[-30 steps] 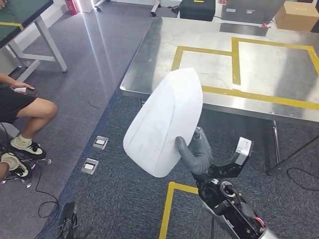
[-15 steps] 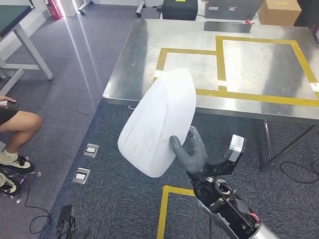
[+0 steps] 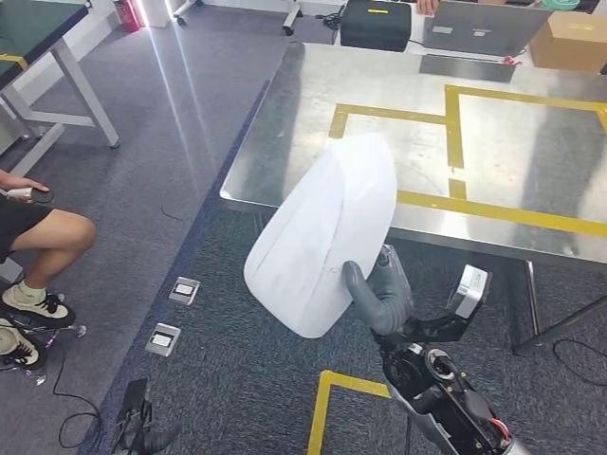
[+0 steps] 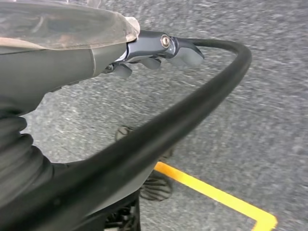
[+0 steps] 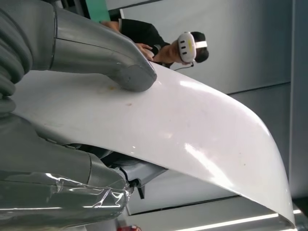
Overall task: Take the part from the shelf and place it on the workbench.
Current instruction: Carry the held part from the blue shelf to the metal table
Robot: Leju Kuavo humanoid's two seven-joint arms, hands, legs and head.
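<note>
Steel bench [image 3: 301, 123] with yellow tape boxes fills the upper right of my head view. White part [image 3: 322, 237] sits mid-frame, overlapping the bench's near edge in the picture, off the floor, in my right hand [image 3: 379, 294]: thumb on top, fingers [image 5: 141, 173] pinching from underneath. Left hand [image 4: 160, 48] hangs over carpet, fingers apart, holding nothing (blurry). Risk as I judge it: grip's at one edge only, so the shell could pivot or clip the bench rim.

right robot hand [image 3: 377, 289]: grey, thick thumb, ribbed cover | wrist: black, exposed wiring | left robot hand [image 4: 160, 48]: dark fingers, screw
</note>
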